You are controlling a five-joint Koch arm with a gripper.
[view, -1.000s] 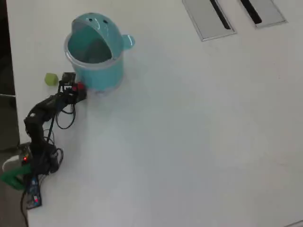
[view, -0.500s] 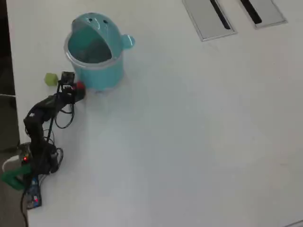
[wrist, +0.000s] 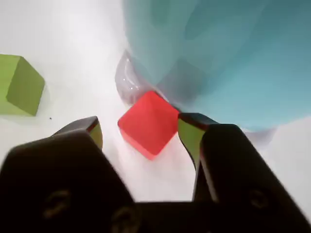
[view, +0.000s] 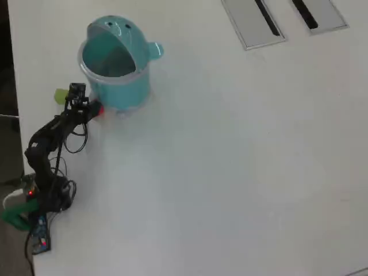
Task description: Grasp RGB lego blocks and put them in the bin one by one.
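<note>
Straddling the red block [wrist: 148,124] beside the bin [wrist: 228,58], my gripper [wrist: 143,136] stands open (green block [wrist: 19,85] lies left in the wrist view).

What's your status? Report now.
Gripper open, jaws astride red block, not clamped. Red block sits against bin base. Green block off left in wrist view.

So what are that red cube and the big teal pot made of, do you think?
The red block looks like hard, smooth plastic: flat faces, crisp edges, even colour, a slight sheen. The bin also looks like plastic: its teal wall is matte and uniform, while its rim seems clear and glossy, since the table shows through it. Neither can be confirmed by look alone.
</note>
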